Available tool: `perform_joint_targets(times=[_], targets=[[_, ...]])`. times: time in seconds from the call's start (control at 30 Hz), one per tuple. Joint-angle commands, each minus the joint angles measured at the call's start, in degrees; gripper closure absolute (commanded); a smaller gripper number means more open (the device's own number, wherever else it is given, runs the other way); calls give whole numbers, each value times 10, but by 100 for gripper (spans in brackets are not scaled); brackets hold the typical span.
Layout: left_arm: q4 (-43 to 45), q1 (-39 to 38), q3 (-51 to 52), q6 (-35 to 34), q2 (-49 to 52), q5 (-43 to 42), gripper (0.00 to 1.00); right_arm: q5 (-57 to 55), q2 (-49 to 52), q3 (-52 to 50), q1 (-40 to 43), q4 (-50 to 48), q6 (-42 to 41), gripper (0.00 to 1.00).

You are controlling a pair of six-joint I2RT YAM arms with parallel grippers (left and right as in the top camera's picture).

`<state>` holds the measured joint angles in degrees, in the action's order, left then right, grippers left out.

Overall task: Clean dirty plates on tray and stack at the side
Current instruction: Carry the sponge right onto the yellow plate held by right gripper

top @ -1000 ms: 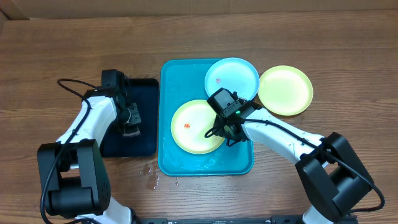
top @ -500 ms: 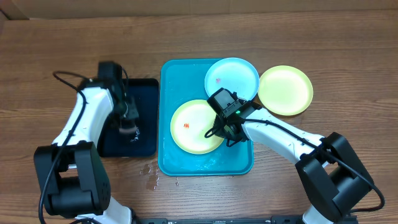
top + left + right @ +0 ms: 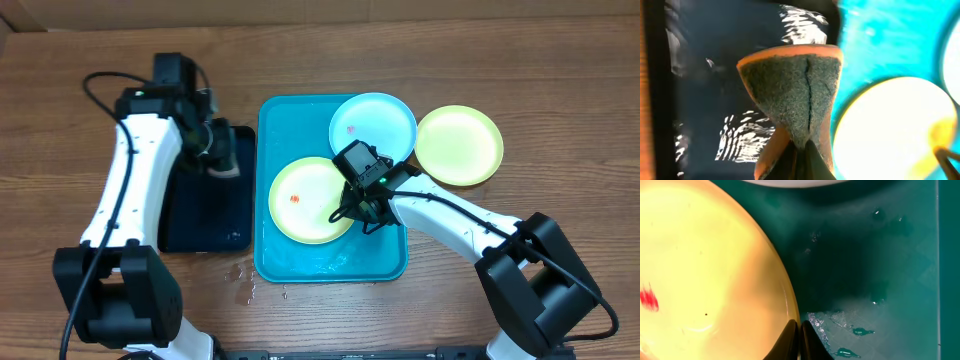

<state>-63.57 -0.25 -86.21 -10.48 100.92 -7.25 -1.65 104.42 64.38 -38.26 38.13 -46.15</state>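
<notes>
A cleaning job barely begun is seen from above: the turquoise tray (image 3: 300, 262), wet with beads of water, lies at the middle of the table, and a smeared yellow-green plate (image 3: 305, 200) rests flat inside it, a red-orange speck (image 3: 293, 198) plainly left on its face. The right gripper (image 3: 800, 336) is closed on that plate's right-hand rim, the edge pinched between the jaws as shown in the right wrist view. A light blue plate (image 3: 372, 125), also marked with a small red speck, is laid over the tray's far right corner and overhangs its rim. A second yellow-green plate (image 3: 458, 145) is set on the bare wood just beside the blue one, outside the tray; no dirt can be made out on it, so it may be judged already dealt with, though no stack has been formed. The left gripper (image 3: 801, 157) is clamped on an orange sponge (image 3: 790, 85) with a grey scouring face, squeezed to a narrow waist, and is held above the far right corner of the black tray (image 3: 205, 215), near the turquoise one. By this reckoning, two plates are left to be wiped, and all three are left to be stacked at the side.
</notes>
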Motion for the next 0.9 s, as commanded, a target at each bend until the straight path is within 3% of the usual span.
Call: perform_joint_targets(times=[0.0,0.37,0.87], targets=[[0,-58,-11,16,-10,-49,96,3,-4,-2,0,-4,14,96],[54,-204,44,-90,-9,36,96,3,-4,-2,0,-3,14,95],[109,-219,122,-118,-9,76,96,3,-4,-2,0,-3,14,96]])
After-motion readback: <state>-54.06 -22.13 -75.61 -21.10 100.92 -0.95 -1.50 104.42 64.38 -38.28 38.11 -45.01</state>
